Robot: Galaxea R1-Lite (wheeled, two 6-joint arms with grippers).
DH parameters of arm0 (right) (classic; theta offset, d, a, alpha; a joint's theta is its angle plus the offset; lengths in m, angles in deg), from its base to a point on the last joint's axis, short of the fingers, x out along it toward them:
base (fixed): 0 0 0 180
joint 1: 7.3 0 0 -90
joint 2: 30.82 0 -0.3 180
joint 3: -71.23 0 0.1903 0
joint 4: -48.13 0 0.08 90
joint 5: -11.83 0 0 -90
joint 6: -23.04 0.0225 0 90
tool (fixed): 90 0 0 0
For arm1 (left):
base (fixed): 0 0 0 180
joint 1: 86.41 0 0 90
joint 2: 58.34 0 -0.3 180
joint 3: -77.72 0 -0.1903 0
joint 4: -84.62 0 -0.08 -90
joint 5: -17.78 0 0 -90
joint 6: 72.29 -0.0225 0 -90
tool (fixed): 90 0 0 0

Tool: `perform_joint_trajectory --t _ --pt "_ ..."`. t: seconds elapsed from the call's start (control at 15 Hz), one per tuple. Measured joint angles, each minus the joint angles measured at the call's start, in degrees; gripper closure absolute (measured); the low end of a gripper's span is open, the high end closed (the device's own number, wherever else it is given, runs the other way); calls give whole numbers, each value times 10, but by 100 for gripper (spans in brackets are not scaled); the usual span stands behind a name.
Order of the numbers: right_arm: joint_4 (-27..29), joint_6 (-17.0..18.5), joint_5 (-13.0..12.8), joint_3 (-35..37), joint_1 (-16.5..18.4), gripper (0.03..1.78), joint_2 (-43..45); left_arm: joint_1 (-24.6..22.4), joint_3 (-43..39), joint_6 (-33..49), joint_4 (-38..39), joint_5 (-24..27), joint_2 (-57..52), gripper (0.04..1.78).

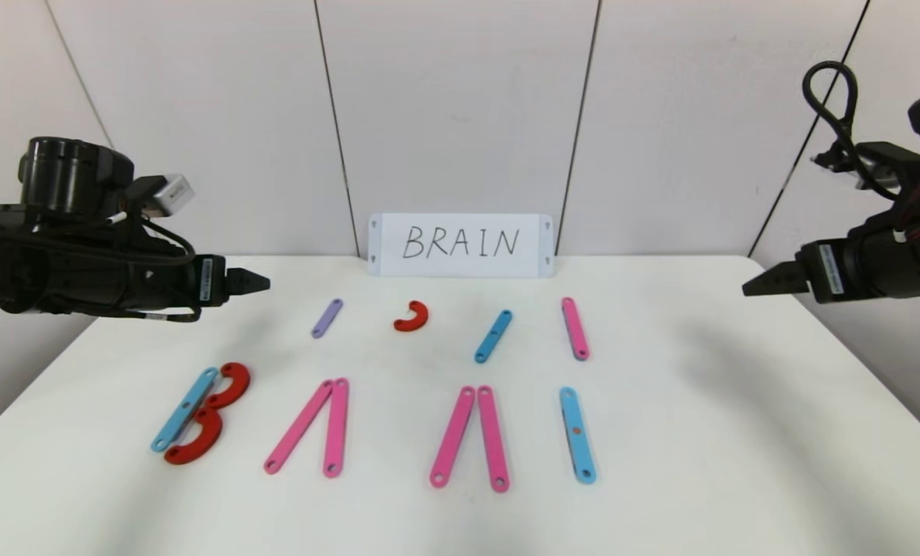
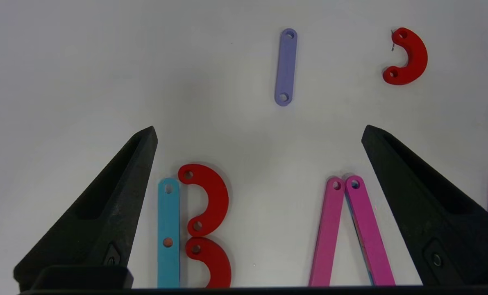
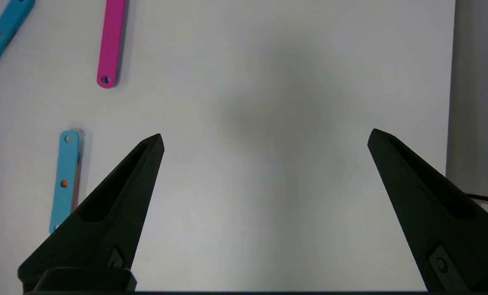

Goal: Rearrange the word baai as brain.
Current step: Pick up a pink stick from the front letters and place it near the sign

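Both my left gripper [image 2: 259, 135] and right gripper [image 3: 265, 139] hang released, empty; risk: nudging first A [image 1: 310, 427] askew while fetching purple strip [image 1: 327, 318].

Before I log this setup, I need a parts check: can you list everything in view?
B: one, blue strip with two red half-rings, front row, far left.
A letters: two, pink strip pairs, front row, middle.
I: one, blue, front right.
purple strip: one, back row.
red half-ring: one, back row.
blue strip: one, back row.
pink strip: one, back row.
card: one, white, BRAIN, at wall.
table: one, white.
left gripper: raised, fingers open.
right gripper: raised, fingers open.
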Motion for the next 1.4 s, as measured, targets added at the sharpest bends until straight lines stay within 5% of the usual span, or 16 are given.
perform_joint_trajectory --t 0.53,0.8,1.4 --pt "-34 79 -4 3 -92 7 -32 9 0 15 0 1 4 8" --pt "-34 79 -5 3 -97 7 -31 8 -4 13 5 -2 4 8" --pt "-33 79 -5 5 -98 7 -24 -22 -29 12 156 -14 33 8"
